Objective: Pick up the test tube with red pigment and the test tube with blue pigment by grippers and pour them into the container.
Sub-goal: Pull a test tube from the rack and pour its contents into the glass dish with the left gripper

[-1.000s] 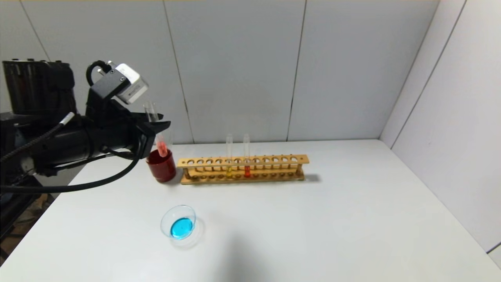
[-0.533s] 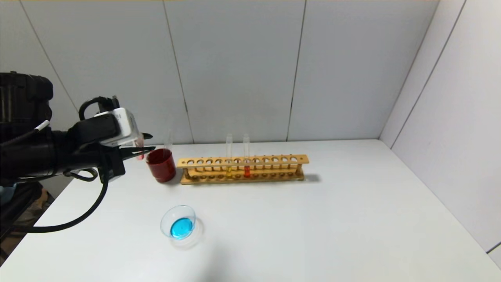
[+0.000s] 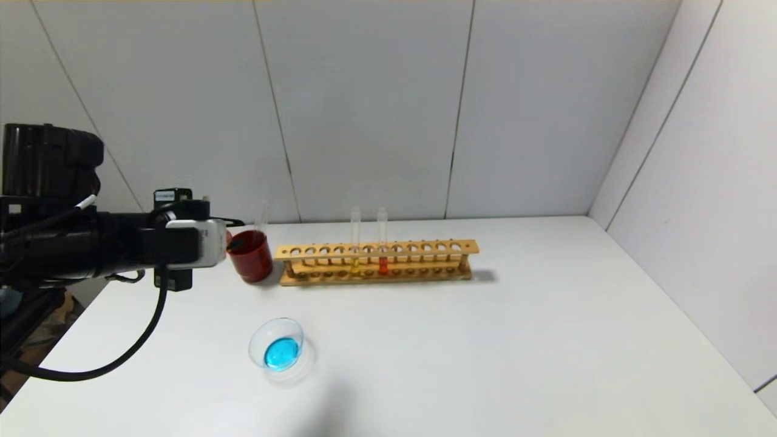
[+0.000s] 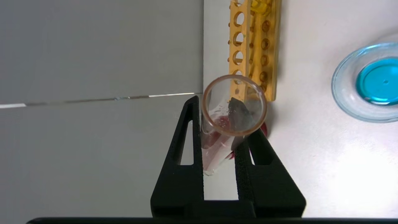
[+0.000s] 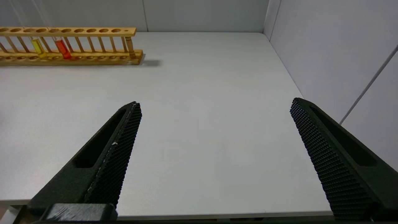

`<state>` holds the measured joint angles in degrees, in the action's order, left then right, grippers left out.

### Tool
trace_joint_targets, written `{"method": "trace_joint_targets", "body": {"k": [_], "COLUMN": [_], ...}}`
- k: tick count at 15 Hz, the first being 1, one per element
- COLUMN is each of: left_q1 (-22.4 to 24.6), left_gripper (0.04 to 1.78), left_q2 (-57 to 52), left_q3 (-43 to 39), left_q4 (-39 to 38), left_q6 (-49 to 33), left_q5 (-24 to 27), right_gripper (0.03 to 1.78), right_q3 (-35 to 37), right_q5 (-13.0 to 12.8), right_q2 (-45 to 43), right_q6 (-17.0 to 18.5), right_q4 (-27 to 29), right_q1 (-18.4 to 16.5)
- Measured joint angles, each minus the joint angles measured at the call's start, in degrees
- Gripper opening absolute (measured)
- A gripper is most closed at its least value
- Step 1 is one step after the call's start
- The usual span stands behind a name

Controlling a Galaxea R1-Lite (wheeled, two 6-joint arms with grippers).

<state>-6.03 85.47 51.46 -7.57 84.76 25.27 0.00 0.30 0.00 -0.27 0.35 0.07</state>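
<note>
Since a second ago the left arm has dropped and rolled, so the tube that stood upright in its grip above the dark red cup now lies nearly level beside that cup. From the left wrist, the left claw [image 4: 222, 130] is closed on the test tube with red pigment [image 4: 231, 107], one finger [image 4: 189, 146] on each side of the glass, with the tube's open mouth turned toward the camera and a little red liquid smeared inside. From the head, the white-grey block on the wrist hides almost all of the tube, so only the left wrist shows the grip.

The dark red cup [image 3: 251, 257] stands just beside the claw tips, at the left end of the wooden rack [image 3: 376, 261]; a bare clear tube [image 3: 262, 218] stands in the cup. In the rack stand a yellow-liquid tube [image 3: 355, 243] and a second red-liquid tube [image 3: 382, 241], side by side.

The container [image 3: 277, 345] sits on the table [image 3: 485, 352] nearer the robot, well apart from the cup and claw, and holds a pool of blue liquid. No tube with blue liquid can be made out.

The right claw [image 5: 214, 130] hangs wide open over bare table, off to the right of the rack, holding nothing; it is outside the head view.
</note>
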Motion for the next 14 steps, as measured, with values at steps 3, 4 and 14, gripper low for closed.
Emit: {"method": "trace_joint_targets", "body": {"k": [3, 4, 14], "left_q1": [-0.1, -0.1, 4.0], "left_gripper": [0.33, 0.33, 0.33], "left_q2": [1.8, 2.7, 10.7], "left_q3": [-0.9, -1.4, -6.4], "left_q4": [-0.5, -0.8, -16.0], "left_q6": [6.5, 8.4, 21.7], "left_q5": [1.9, 3.4, 13.4], "right_gripper": [1.75, 1.75, 1.75], "right_q3": [0.0, 0.0, 0.0], "right_q5": [0.0, 0.0, 0.0], "right_q2": [0.0, 0.0, 0.0], "right_q6": [0.0, 0.0, 0.0], "right_q4": [0.0, 0.0, 0.0], "right_q1": [0.0, 0.0, 0.0]}}
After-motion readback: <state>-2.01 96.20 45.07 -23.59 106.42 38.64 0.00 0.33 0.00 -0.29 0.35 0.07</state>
